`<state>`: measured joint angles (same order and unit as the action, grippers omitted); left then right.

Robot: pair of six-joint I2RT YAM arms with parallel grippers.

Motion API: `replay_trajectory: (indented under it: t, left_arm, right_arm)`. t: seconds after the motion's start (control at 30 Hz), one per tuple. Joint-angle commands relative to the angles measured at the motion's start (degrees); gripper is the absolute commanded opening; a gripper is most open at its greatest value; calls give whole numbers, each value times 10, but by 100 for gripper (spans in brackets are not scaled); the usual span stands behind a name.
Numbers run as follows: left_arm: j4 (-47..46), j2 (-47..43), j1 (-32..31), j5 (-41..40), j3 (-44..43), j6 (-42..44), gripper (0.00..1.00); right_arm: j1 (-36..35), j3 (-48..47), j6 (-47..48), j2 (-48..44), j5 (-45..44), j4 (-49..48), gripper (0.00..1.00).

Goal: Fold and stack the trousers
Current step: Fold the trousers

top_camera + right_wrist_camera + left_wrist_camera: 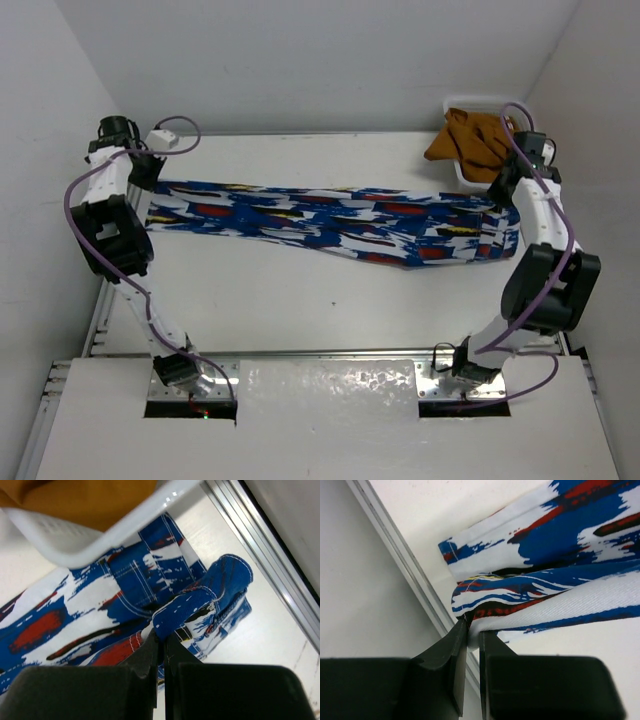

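Bench (pixel 300 310): white, walled on three sides. A metal rail runs along each side edge.

Trousers (pixel 340 222): blue print, stretched out long across the far half of the bench, left to right. Their far edge is held up off the surface at both ends, with the middle bowing toward the near side. Leg hems are at the left; the end with pocket stitching is at the right.

Basket (pixel 482 99): white, in the far right corner, with an orange cloth (pixel 465 140) heaped in it. From the right wrist view, its rim (pixel 100 540) overhangs the trousers' right end.

Left tool (pixel 472 630): fingers (pixel 451 652) are clamped on the edge of one hem, with cloth showing between them. A second hem lies just beyond, and I cannot tell whether it is caught in the grip.

Right tool (pixel 162 639): fingers are pressed together and pinch a bunched fold at the stitched end.

Risks, as I judge them:
- If the left grip has only one leg, the other could trail on a lift and leave a skewed fold.
- The right pinch is at the very tip. Pulling the cloth taut between the arms could slip it free.
- The basket sits tight against the right end, so a rising wrist or cloth may snag the rim and shift or tip it.
- Both ends lie close to the side rails, and cloth could catch on them.
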<state>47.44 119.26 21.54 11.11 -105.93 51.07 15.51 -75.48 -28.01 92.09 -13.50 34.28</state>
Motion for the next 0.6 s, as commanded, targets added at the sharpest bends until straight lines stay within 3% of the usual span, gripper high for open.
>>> replay_trajectory:
  t: [0.0, 0.2, 0.3, 0.43, 0.5, 0.53, 0.57]
  left_arm:
    - [-26, -1, -18, -44, -35, -32, 0]
    - [-59, 49, -30, -97, -53, -77, 0]
    - [-68, 84, -30, -129, -89, -116, 0]
    - [-86, 115, -31, -149, -124, -169, 13]
    - [-122, 122, -30, -163, -131, -199, 40]
    - [-133, 125, -30, -185, -132, -211, 56]
    - [-145, 133, -30, -195, -143, -232, 64]
  right_arm:
    - [4, -48, 26, 29, -36, -47, 0]
    - [-7, -70, 30, 81, -33, -71, 0]
    - [-14, -97, 33, 110, -31, -77, 8]
    - [-21, -142, 45, 142, -44, -72, 17]
    - [-21, -171, 51, 159, -52, -63, 33]
    - [-21, -182, 52, 164, -58, -59, 37]
    - [-21, -201, 56, 168, -61, -55, 39]
